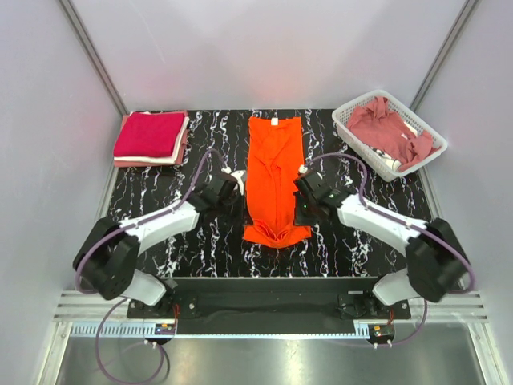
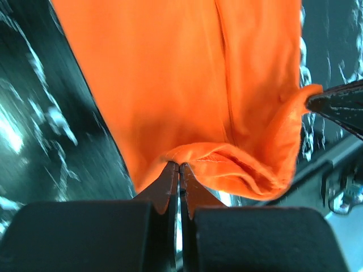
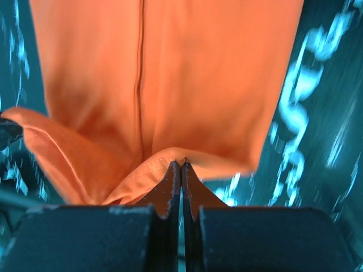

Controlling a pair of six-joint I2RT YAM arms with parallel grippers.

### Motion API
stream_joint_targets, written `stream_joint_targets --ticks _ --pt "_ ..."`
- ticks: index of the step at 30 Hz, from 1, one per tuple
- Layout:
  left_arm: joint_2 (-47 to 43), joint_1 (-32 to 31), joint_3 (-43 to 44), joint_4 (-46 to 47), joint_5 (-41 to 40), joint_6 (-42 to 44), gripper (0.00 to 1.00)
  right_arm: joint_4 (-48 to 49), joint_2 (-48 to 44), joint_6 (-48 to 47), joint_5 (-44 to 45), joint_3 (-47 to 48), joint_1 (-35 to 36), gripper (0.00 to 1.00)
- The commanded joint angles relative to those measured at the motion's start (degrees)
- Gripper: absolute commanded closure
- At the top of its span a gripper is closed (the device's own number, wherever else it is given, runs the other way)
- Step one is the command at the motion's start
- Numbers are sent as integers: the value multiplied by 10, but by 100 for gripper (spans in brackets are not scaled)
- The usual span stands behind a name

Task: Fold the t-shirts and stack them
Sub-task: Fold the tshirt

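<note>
here the bright orange cloth t-shirt [image 1: 275,172] lies as a long narrow strip down the middle of the black white-veined marble table [image 1: 208,249], its long axis running straight away from the arm bases: collar far, bunched hem near. the left gripper [image 2: 179,165] has its jaws pressed together on the hem's left corner, and the right gripper [image 3: 182,163] is clamped the same way on the right corner; in the left wrist view the other arm's fingertip [image 2: 340,105] shows at the right edge, biting the cloth. from either grip the whole shirt stretches ahead, away from the robot, so the coming move probably turns on carrying the hem forward along that axis toward the collar. neither arm is nearer; they sit level on opposite sides of the strip. the stack of folded shirts [image 1: 151,136], crimson on top with paler pink below, sits at the far left corner, closer to the left arm and well apart from the orange one. a dusty rose shirt [image 1: 385,128] is heaped in the white plastic lattice basket [image 1: 357,148] at the far right.

from above, the black wrist bodies hide the fingertips, but the gripped hem corners are lifted clear of the table. how many layers each grip holds is not visible, nor is the count in the stack.
</note>
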Motion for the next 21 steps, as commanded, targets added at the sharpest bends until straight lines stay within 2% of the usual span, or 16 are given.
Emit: stream_joint_targets --ticks 1,5,6,9,14,21 --pt "53 39 82 6 32 50 100 12 70 -85 -7 79 -41 100" --pt "151 71 184 -17 42 103 100 11 143 -128 -18 159 -84 100" --pt "171 80 234 -38 38 119 100 7 160 -141 -18 178 -98 100" --pt "241 107 320 -65 49 121 100 -9 230 -161 -32 247 -125 100" --pt "324 142 425 -75 65 115 100 -38 283 -182 -35 356 -157 100" --pt "391 174 507 -81 80 114 100 -75 373 -213 -57 482 -197 100"
